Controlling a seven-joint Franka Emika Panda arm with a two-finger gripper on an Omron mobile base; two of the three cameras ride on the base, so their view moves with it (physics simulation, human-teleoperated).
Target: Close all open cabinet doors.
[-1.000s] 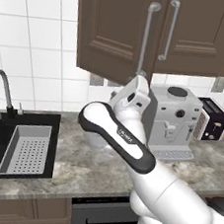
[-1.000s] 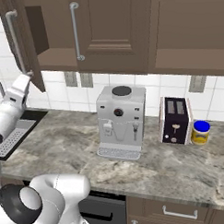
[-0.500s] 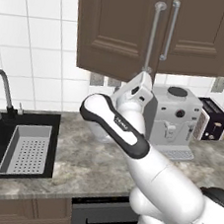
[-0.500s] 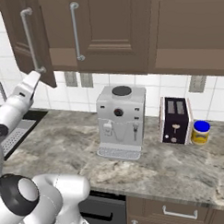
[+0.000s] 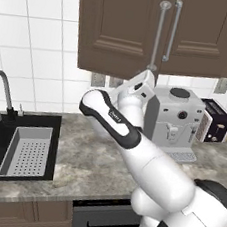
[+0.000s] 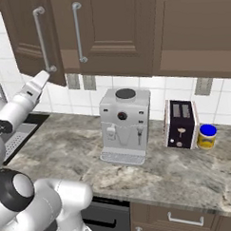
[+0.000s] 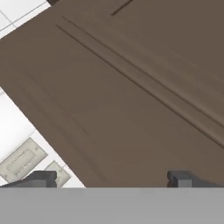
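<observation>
The left cabinet door (image 6: 35,35), dark brown with a long silver bar handle (image 6: 42,39), hangs above the counter, just left of its closed neighbour (image 6: 104,30) and seemingly a little ajar. My pincer (image 7: 111,179) sits at its lower edge, fingertips (image 7: 41,178) spread wide and empty, pointing up at the panel. To finish well, I judge I should push flat against the wood near the handle side, steadily, until it sits flush. Below stand a coffee machine (image 6: 125,124), a toaster (image 6: 180,123) and a sink (image 5: 15,146).

A coffee machine (image 6: 124,124), toaster (image 6: 180,123) and yellow jar (image 6: 206,136) share the counter (image 6: 186,169).
</observation>
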